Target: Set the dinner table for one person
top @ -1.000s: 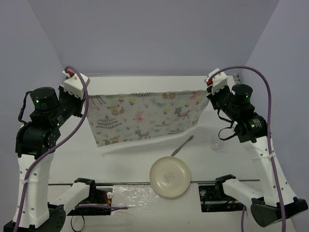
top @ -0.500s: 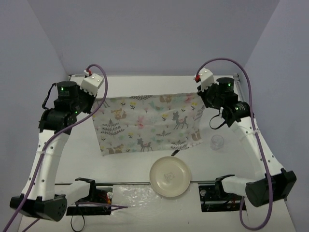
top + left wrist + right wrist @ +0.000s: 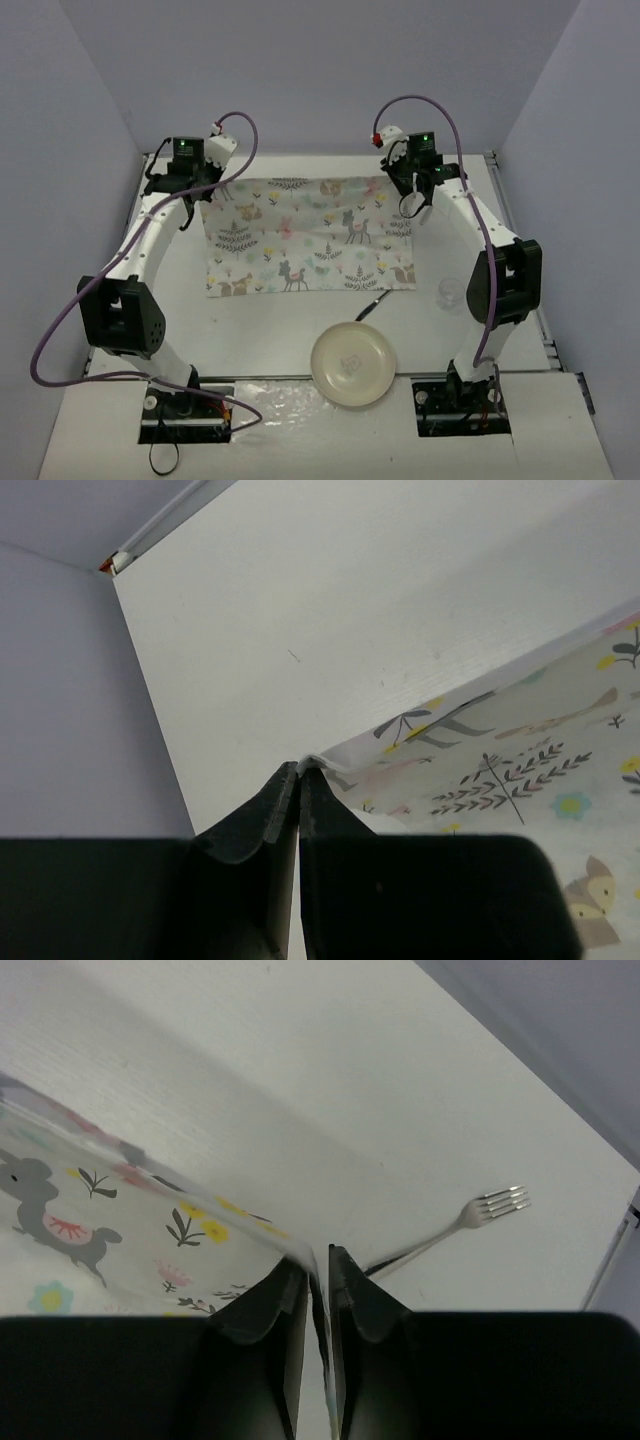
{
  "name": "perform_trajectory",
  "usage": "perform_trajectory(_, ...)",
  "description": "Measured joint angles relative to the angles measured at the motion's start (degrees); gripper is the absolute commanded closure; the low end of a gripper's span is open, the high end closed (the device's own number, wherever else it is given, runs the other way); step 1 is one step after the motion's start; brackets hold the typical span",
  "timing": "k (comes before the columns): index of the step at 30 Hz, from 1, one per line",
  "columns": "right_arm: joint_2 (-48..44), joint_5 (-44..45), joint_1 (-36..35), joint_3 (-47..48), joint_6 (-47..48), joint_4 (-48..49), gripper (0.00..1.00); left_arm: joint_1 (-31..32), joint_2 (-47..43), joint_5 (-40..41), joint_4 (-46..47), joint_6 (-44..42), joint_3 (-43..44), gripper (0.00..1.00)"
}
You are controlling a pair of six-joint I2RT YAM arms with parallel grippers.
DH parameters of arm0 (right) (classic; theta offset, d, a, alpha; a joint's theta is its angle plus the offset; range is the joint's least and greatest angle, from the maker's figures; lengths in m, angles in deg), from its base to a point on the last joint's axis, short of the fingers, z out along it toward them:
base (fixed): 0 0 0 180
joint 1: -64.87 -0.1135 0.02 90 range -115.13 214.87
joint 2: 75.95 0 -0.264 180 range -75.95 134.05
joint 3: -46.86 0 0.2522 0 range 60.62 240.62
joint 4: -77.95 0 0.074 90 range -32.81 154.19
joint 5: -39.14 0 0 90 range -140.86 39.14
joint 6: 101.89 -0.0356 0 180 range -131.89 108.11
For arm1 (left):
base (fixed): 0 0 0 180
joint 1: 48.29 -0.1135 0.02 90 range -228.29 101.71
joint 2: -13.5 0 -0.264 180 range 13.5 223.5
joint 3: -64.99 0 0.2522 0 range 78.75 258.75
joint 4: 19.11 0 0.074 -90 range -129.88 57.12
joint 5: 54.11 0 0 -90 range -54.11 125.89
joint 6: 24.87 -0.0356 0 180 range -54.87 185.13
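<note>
The large flat white rectangular dinner table [image 3: 260, 330] spans the view, with an animal-print cloth placemat [image 3: 310, 240] at its centre, its far edge still held up off the table. The left gripper [image 3: 300, 770] pinches the 10 o'clock corner. The right gripper [image 3: 320, 1257] straddles the 2 o'clock corner, and I cannot tell whether it grips. Best to release both together and rise straight up, so the cloth is not dragged.

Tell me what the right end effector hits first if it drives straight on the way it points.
The right end effector straddles the placemat edge; straight ahead it likely meets bare dinner table first. The fork lies off to one side.
</note>
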Motion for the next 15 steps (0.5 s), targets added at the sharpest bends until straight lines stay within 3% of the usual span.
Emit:
perform_trajectory(1,2.46,0.50,0.12,1.81,0.04,0.66,0.06,-0.19,2.27,0.72,1.28,-0.06,1.17,0.41)
perform_trajectory(2,4.83,1.03,0.25,3.49,0.13,1.47,0.01,-0.38,4.49,1.41,2.65,-0.13,2.32,0.33)
perform_trajectory(6,12.96,4.81,0.30,11.12,-0.01,1.06,0.00,-0.82,14.26,4.94,3.47,0.25,11.16,0.13)
perform_trajectory(10,16.21,8.55,0.29,14.75,-0.50,1.52,0.00,-0.96,20.43,6.68,3.31,1.17,18.74,0.11)
perform_trajectory(15,13.67,10.64,0.25,13.24,-0.67,2.22,0.01,-0.96,18.25,7.18,3.82,2.43,19.62,0.11)
